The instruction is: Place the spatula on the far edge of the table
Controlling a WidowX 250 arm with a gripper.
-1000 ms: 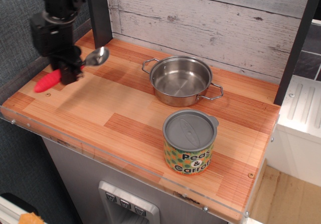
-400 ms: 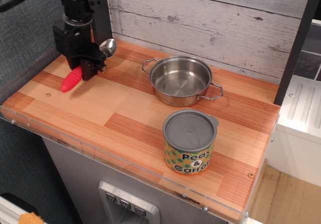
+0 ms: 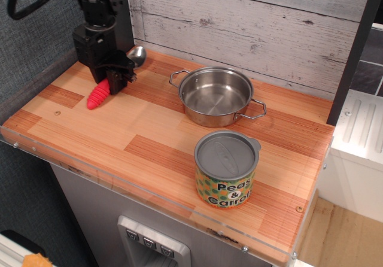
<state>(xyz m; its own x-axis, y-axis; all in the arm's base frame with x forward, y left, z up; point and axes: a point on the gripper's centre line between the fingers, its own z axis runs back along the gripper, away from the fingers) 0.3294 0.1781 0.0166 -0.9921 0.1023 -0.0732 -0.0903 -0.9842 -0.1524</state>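
The spatula (image 3: 99, 94) has a red ribbed handle pointing down-left and a shiny metal bowl (image 3: 137, 54) pointing up-right. My black gripper (image 3: 117, 77) is shut on its middle and holds it at the back left of the wooden table (image 3: 149, 141), close to the far edge by the grey plank wall. The red handle tip is at or just above the wood; I cannot tell whether it touches.
A steel pot (image 3: 216, 95) with two handles stands at the back middle. A "Peas & Carrots" can (image 3: 227, 168) with a grey lid stands front right. A dark post (image 3: 118, 12) rises behind the gripper. A white ribbed surface (image 3: 362, 129) lies to the right.
My gripper has carried the spatula from the left edge to the right and toward the back wall; the spatula now hangs steeper.
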